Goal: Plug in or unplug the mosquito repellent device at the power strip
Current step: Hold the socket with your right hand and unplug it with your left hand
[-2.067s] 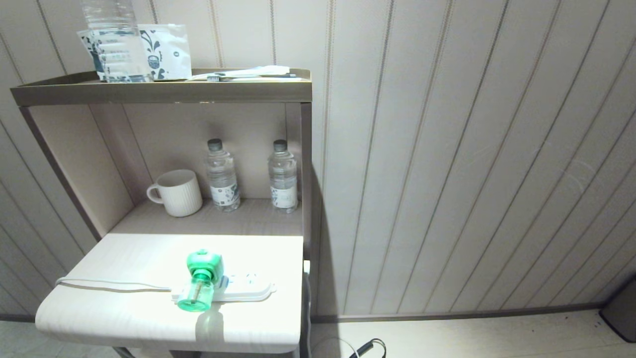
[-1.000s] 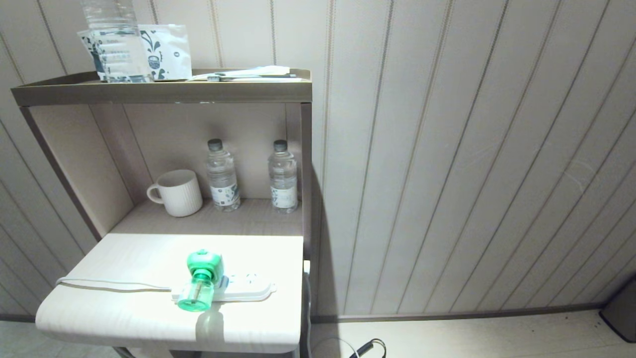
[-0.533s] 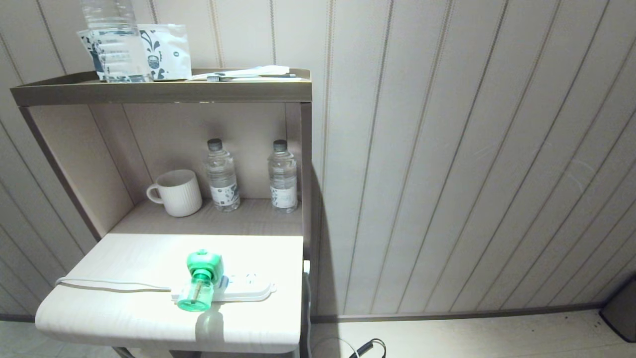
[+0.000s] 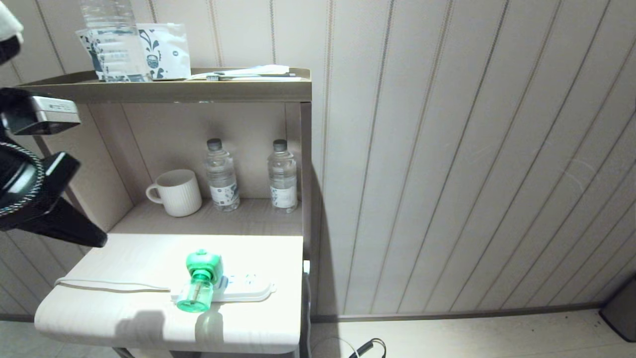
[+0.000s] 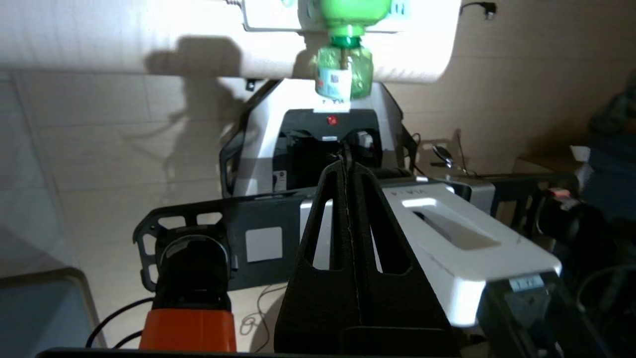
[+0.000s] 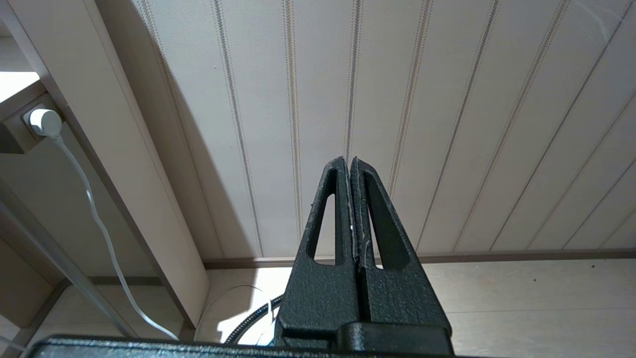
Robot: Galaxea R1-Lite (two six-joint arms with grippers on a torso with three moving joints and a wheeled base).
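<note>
The mosquito repellent device (image 4: pixel 200 278), a green bottle under a green-and-white head, sits at the left end of the white power strip (image 4: pixel 246 288) on the bright tabletop (image 4: pixel 124 258) and looks plugged into it. The strip's thin cord (image 4: pixel 109 284) trails off to the left. My left gripper (image 4: pixel 98 241) hangs shut and empty at the table's left edge, well left of the device. In the left wrist view the shut gripper (image 5: pixel 346 160) has the device (image 5: pixel 344 74) and strip (image 5: pixel 268 17) beyond its tips. My right gripper (image 6: pixel 349 160) is shut, empty, and faces the panelled wall.
A white mug (image 4: pixel 176 193) and two water bottles (image 4: pixel 222 174) (image 4: pixel 283 174) stand at the back under a shelf (image 4: pixel 164 92) holding a large bottle and sachets. The cabinet's side panel (image 4: pixel 306 174) bounds the right. A white plug (image 6: pixel 43 122) sits in a side socket.
My left arm has swung up into the head view from the left edge and throws a shadow on the table's front. The device, strip and right gripper have not moved.
</note>
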